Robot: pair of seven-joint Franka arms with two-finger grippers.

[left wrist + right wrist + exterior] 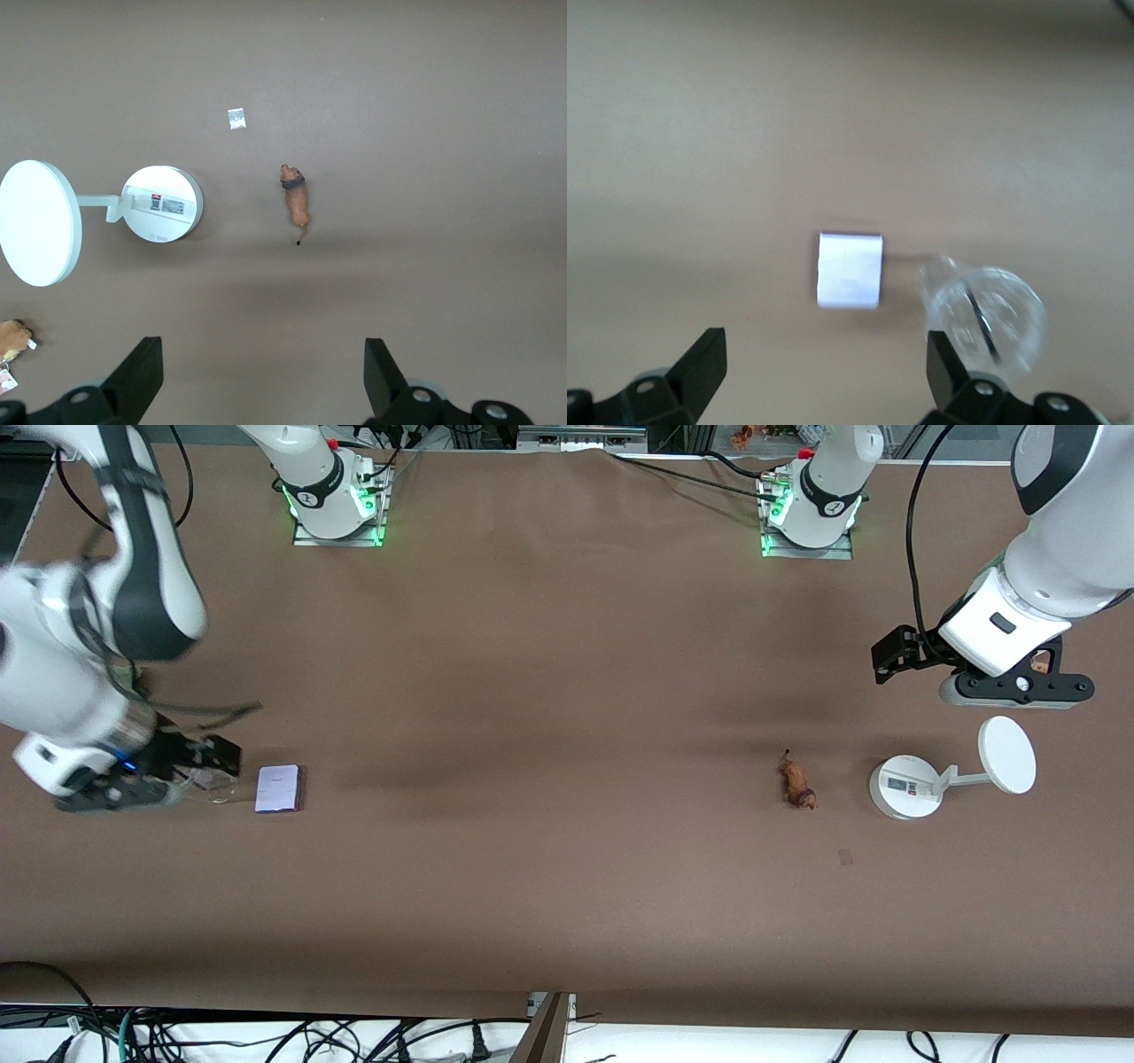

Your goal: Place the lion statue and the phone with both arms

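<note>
The lion statue (pixel 797 784) is a tiny orange-brown figurine lying on the table toward the left arm's end; it also shows in the left wrist view (pixel 296 199). The phone (pixel 279 788), a pale lavender slab, lies flat toward the right arm's end and shows in the right wrist view (pixel 850 269). My left gripper (pixel 1019 689) is open and empty (pixel 263 372), up over the table beside the white stand. My right gripper (pixel 124 793) is open and empty (pixel 824 372), up over the table near the phone, apart from it.
A white round-based stand (pixel 905 786) with a disc (pixel 1007 755) stands beside the lion (pixel 161 204). A brown plush with a card tag (pixel 11 341) lies under the left gripper. A clear glass object (pixel 988 319) lies between the right gripper and the phone.
</note>
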